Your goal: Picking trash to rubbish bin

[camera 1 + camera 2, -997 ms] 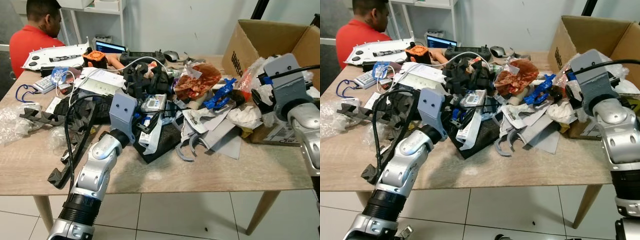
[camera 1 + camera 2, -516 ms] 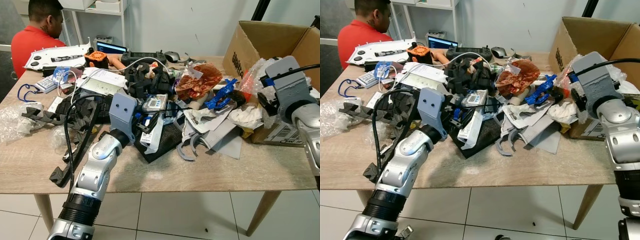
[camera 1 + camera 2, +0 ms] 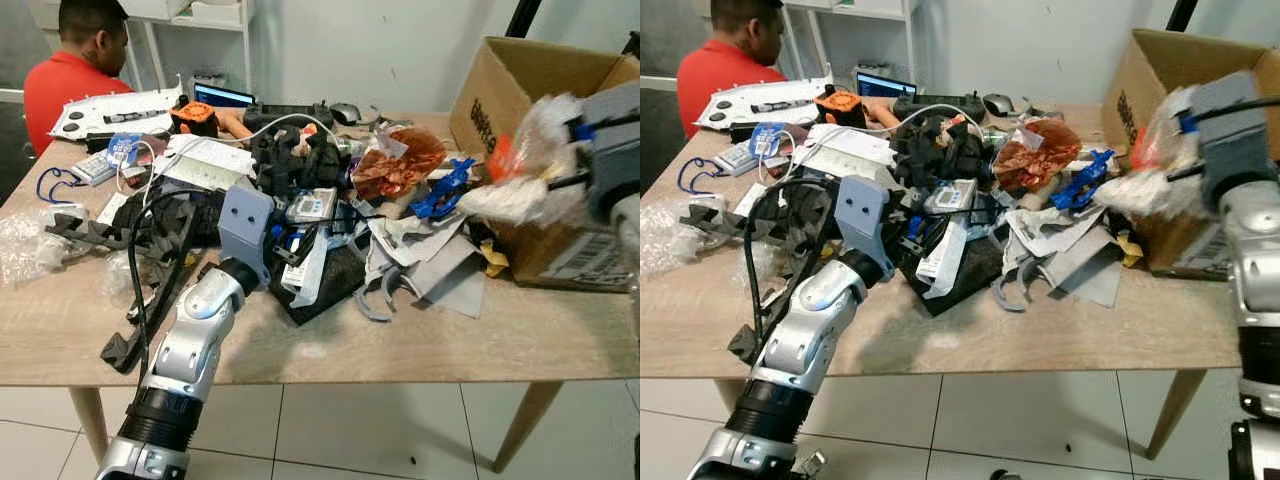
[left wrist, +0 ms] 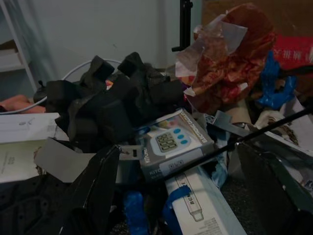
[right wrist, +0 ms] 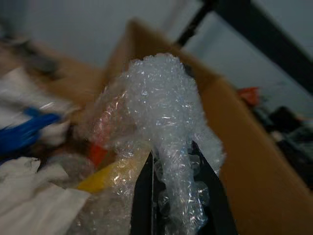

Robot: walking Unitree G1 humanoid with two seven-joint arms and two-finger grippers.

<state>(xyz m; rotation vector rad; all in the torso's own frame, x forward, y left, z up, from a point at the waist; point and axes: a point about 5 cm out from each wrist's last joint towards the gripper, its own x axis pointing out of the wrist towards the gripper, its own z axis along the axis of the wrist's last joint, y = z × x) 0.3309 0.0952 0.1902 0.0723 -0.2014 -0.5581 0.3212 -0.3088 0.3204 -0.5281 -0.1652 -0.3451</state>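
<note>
Bubble wrap (image 5: 166, 127) crumpled, clear, pinched in right gripper (image 5: 178, 196) beside cardboard box (image 3: 520, 85).

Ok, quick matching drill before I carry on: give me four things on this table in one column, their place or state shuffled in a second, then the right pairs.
Things:
1. bubble wrap
2. cardboard box
3. blue plastic part
4. timer box

Place or state:
A. in the pile, just ahead of the left gripper
B. pinched in the right gripper
C. standing open at the table's right end
D. lying beside the crumpled red-brown wrapper

Pairs: 1-B, 2-C, 3-D, 4-A
</note>
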